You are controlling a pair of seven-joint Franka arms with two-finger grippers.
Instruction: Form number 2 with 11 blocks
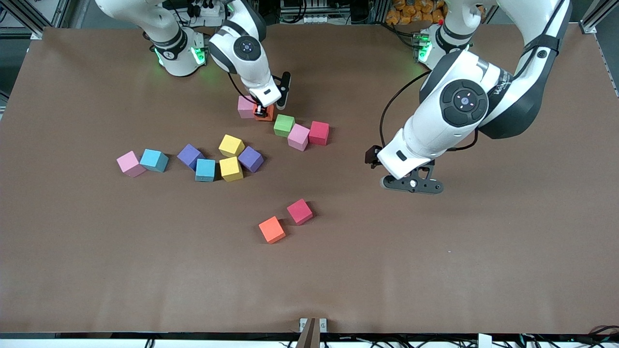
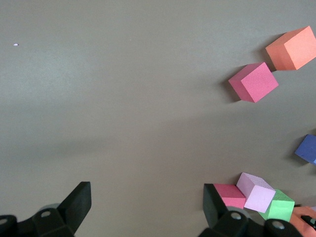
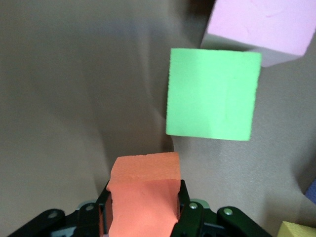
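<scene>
The right gripper [image 1: 263,112] pinches an orange cube [image 3: 144,190], the green cube [image 3: 212,94] just beside it; the left gripper [image 2: 145,207] hovers spread over bare table [image 1: 483,251]

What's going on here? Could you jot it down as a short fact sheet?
Setting: brown table with loose coloured foam blocks
Right gripper: shut on an orange block, next to a pale pink block and a green block
Left gripper: open, holding nothing, over bare table
Loose pair nearest the front camera: second orange block and crimson block
Number 2: not formed yet
</scene>
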